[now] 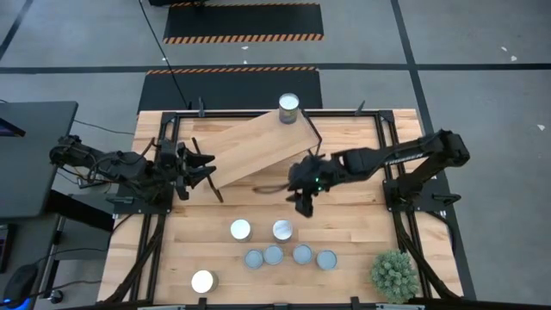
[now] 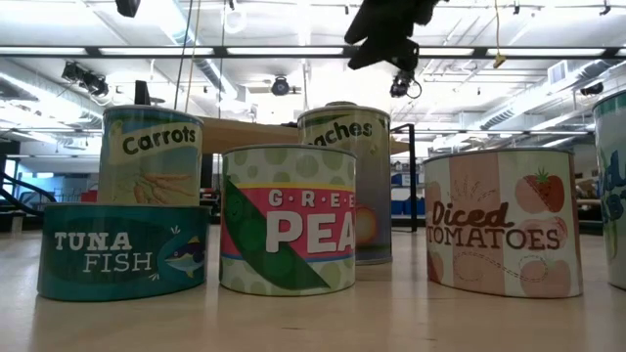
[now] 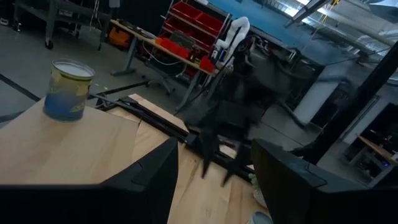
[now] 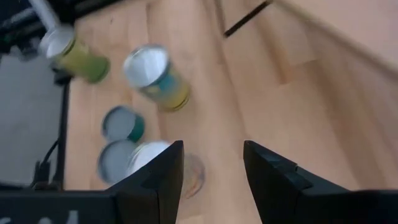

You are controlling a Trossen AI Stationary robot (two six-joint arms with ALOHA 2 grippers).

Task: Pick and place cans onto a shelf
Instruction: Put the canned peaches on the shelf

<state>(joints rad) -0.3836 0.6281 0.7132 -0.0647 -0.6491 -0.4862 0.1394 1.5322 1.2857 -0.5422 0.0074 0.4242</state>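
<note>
My left arm reaches in from the left edge, high and nearly level, its gripper (image 1: pixel 205 170) pointing toward the middle, with my two dark fingers (image 3: pixel 146 180) spread apart and nothing between them. My right arm stretches in from the right side, bent at the elbow and angled downward, its gripper (image 1: pixel 303 200) hanging in the air near the middle. Those fingers (image 4: pixel 155 177) are parted too, with an empty gap between them.
</note>
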